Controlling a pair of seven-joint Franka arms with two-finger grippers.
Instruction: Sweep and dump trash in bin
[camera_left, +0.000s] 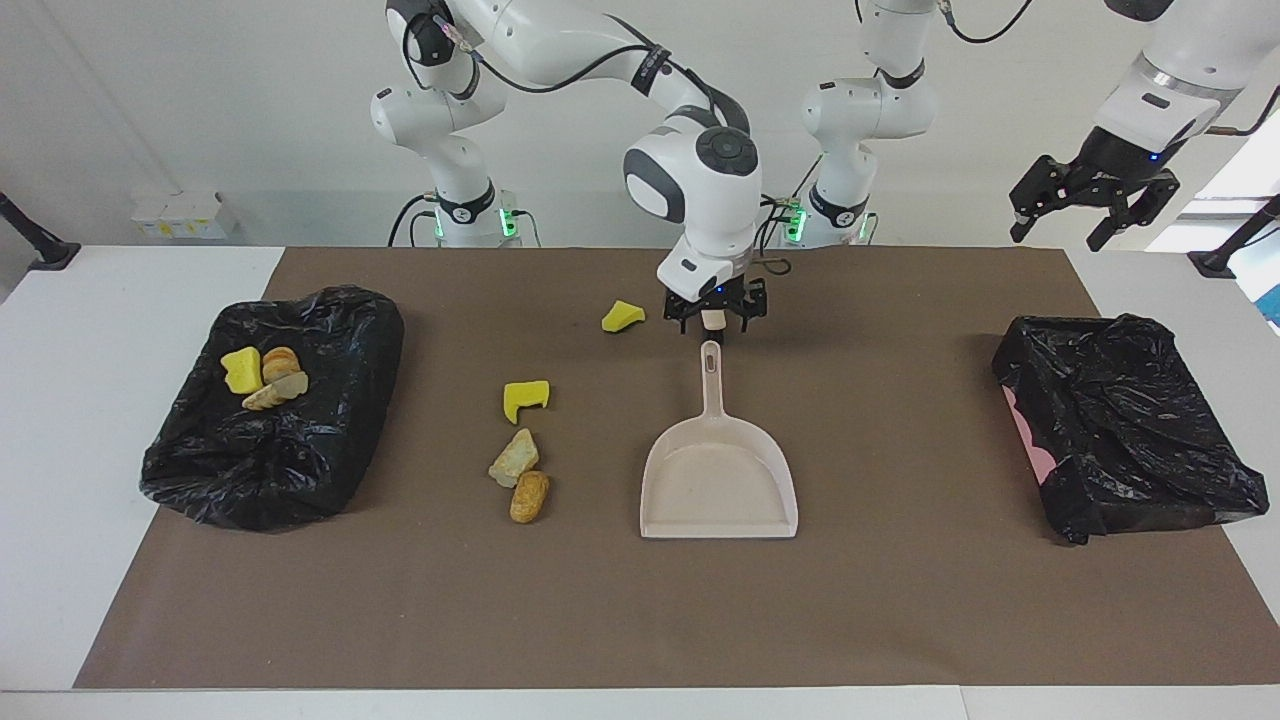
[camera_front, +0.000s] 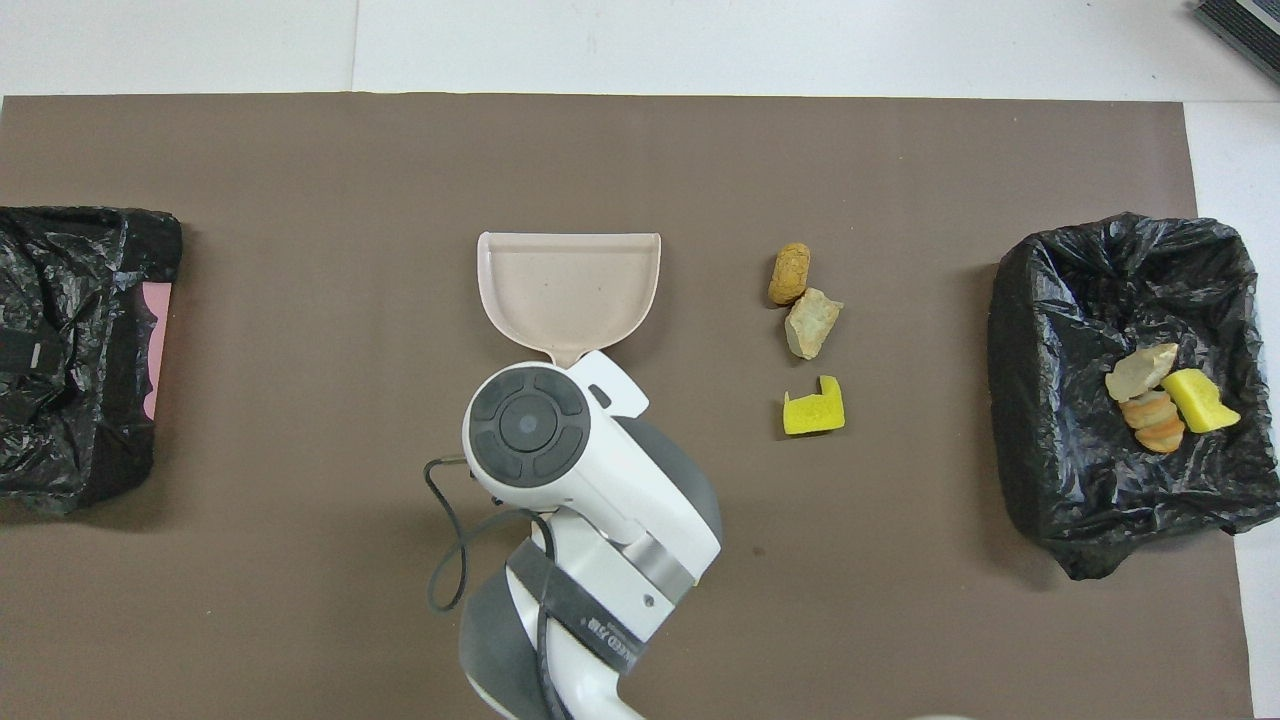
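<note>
A beige plastic dustpan (camera_left: 718, 470) lies flat on the brown paper mat (camera_left: 900, 600) near the middle of the table, its open mouth turned away from the robots and its slim handle pointing toward them. The right gripper (camera_left: 714, 318) hangs just above the tip of that handle with its fingers spread apart and nothing between them, clear of the dustpan. The left gripper (camera_left: 1092, 208) waits raised in the air above the left arm's end of the table, its fingers released and empty. Beside the dustpan, toward the right arm's end of the table, three loose pieces of trash lie on the mat: a notched yellow sponge chunk (camera_left: 525, 398), a tan bread-like lump (camera_left: 514, 456) and a golden-brown bread lump (camera_left: 529, 496) touching it, farthest from the robots. A fourth piece, a small yellow sponge wedge (camera_left: 622, 316), lies nearer to the robots than the dustpan, close beside the right gripper. Farther toward the right arm's end stands a bin lined with a black plastic bag (camera_left: 190, 450), holding a yellow sponge piece (camera_left: 241, 369) and brown bread pieces (camera_left: 279, 378). A second black-bagged bin (camera_left: 1130, 430) sits at the left arm's end.
</note>
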